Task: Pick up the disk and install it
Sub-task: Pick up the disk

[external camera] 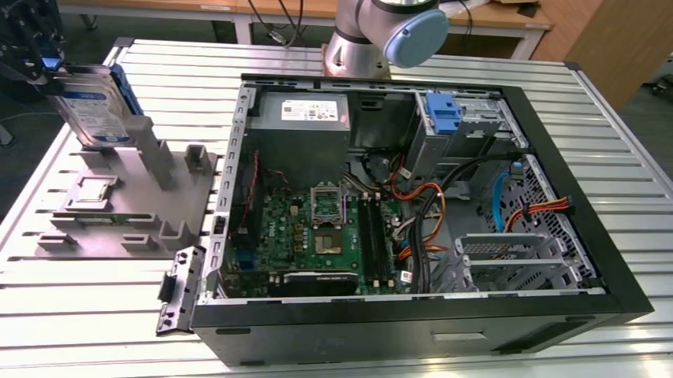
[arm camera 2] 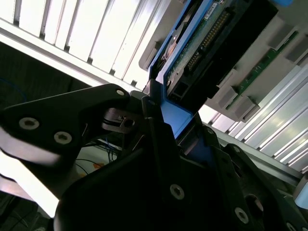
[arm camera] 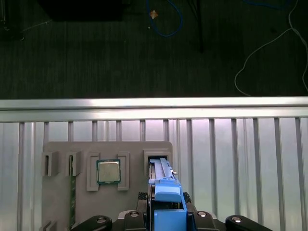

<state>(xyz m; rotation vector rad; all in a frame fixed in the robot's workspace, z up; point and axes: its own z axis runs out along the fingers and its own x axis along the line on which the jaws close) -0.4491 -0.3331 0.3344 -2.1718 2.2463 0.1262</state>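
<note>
Upper left of the exterior view: the black gripper point(external camera: 47, 69) is clamped on the flat silver-grey disk point(external camera: 93, 109) in its bright blue plastic carrier. It stands upright over the grey multi-post fixture block point(external camera: 105, 213), tall posts just beside it. The open black computer case point(external camera: 421, 313) fills the frame's middle and right.

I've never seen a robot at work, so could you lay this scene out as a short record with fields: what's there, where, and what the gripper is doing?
setting: ribbed metal table
disk: flat silver-grey hard drive in a bright blue plastic carrier, standing upright at the fixture
fixture: grey multi-post plastic block, on the exterior view's left
gripper: black, shut on the disk's blue carrier
case: open black computer tower lying on its side, beside the fixture
progress: disk not yet in the case
</note>
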